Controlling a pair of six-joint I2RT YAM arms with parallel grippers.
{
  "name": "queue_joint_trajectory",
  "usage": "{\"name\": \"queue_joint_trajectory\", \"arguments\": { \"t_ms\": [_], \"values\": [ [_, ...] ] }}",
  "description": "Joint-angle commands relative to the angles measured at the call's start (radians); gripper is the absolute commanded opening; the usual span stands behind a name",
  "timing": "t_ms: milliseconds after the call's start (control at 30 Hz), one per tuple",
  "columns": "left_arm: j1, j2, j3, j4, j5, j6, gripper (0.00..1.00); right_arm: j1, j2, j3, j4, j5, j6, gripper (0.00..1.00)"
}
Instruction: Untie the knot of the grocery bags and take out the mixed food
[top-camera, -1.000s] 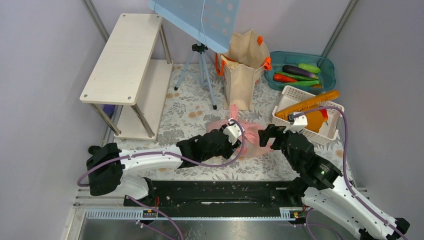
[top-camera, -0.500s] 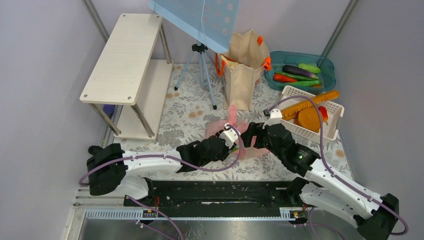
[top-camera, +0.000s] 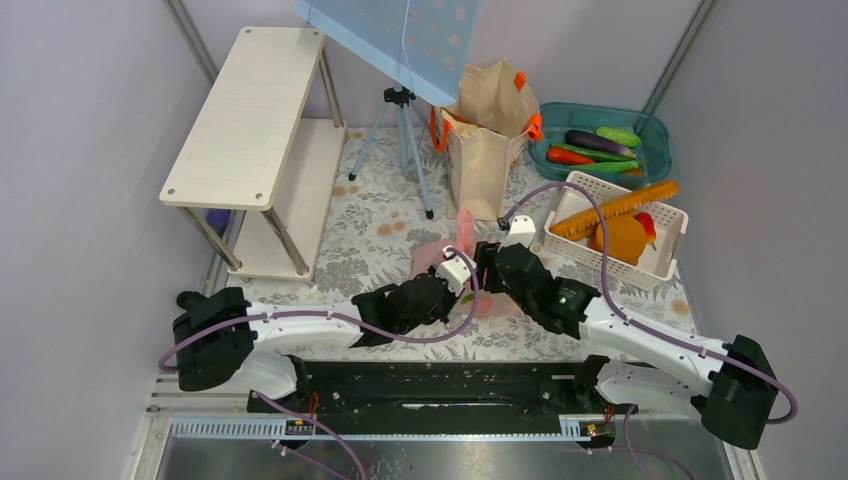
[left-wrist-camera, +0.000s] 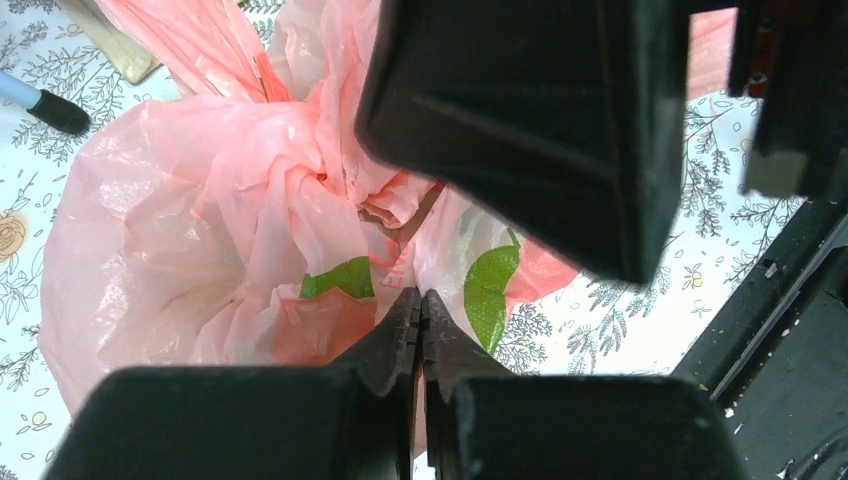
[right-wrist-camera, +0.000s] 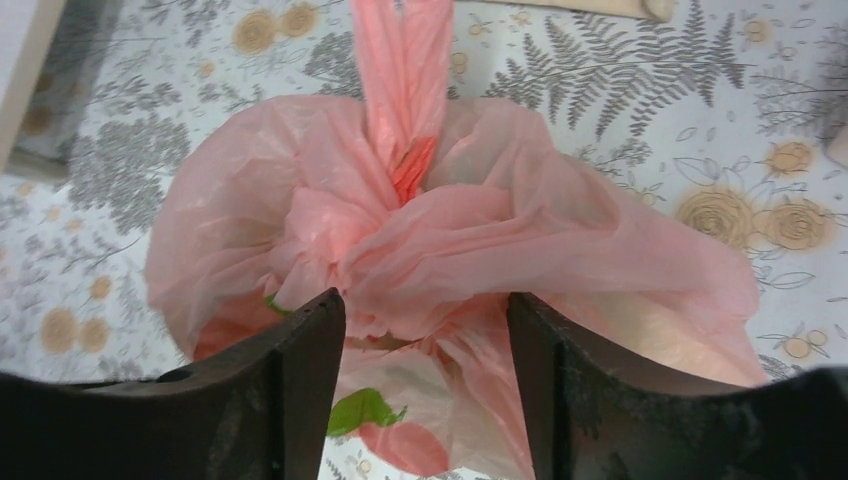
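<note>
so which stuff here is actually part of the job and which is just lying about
In the job:
- knotted pink bag
- toy food inside

Lying about:
- beige tote
- white basket
- teal tub of vegetables
- wooden shelf
- tripod

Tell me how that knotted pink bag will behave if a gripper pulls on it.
The pink bag looks thin and crinkled, so it will probably stretch and bunch rather than hold shape. With no food showing through it, it is likely light and may slide across the tablecloth instead of staying put. The tight knot may slip between fingers.
</note>
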Motion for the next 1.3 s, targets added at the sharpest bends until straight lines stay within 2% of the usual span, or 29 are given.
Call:
{"name": "queue_joint_trajectory", "arguments": {
  "t_ms": [0,200,233,400,733,833,933,967,1000,1067,1100,1133,1167,1200,1267],
  "values": [
    [-0.004,-0.040,-0.024,0.074,-0.010,-0.024,0.00,0.016,0.038,0.043,0.041,0.172,0.018,0.55],
    [-0.004,-0.075,-0.069,0.079,-0.027,-0.031,0.00,0.016,0.029,0.037,0.061,0.218,0.001,0.02],
    [-0.004,-0.082,-0.079,0.082,-0.031,-0.034,0.00,0.016,0.023,0.036,0.062,0.223,0.001,0.00],
    [-0.004,-0.141,-0.143,0.078,-0.056,-0.060,0.00,-0.007,-0.030,0.034,0.054,0.271,-0.017,0.00],
    [-0.004,-0.307,-0.287,0.036,-0.119,-0.140,0.00,-0.199,-0.081,-0.024,0.085,0.184,-0.048,0.00],
    [-0.004,-0.343,-0.296,0.011,-0.132,-0.148,0.00,-0.210,-0.080,-0.026,0.077,0.173,-0.053,0.00],
    [-0.004,-0.372,-0.242,-0.066,-0.123,-0.146,0.00,-0.211,-0.108,-0.029,0.080,0.108,-0.063,0.00],
    [-0.004,-0.380,-0.208,-0.093,-0.112,-0.142,0.03,-0.212,-0.125,-0.027,0.081,0.072,-0.069,0.00],
    [-0.004,-0.384,-0.175,-0.123,-0.106,-0.137,0.13,-0.211,-0.137,-0.022,0.077,0.037,-0.076,0.00],
    [-0.004,-0.390,-0.098,-0.155,-0.102,-0.120,0.43,-0.212,-0.163,-0.010,0.050,-0.012,-0.079,0.02],
    [-0.004,-0.392,-0.074,-0.159,-0.104,-0.107,0.55,-0.211,-0.175,-0.003,0.034,-0.025,-0.076,0.13],
    [-0.004,-0.393,-0.051,-0.155,-0.107,-0.093,0.64,-0.212,-0.191,0.000,0.018,-0.034,-0.070,0.29],
    [-0.003,-0.391,-0.036,-0.143,-0.109,-0.078,0.71,-0.212,-0.205,0.004,0.006,-0.044,-0.067,0.40],
    [-0.002,-0.385,-0.026,-0.122,-0.109,-0.057,0.77,-0.212,-0.219,0.005,-0.007,-0.057,-0.065,0.50],
    [0.003,-0.356,-0.010,-0.077,-0.116,-0.015,0.85,-0.211,-0.241,0.008,-0.022,-0.098,-0.061,0.64]
  ]
}}
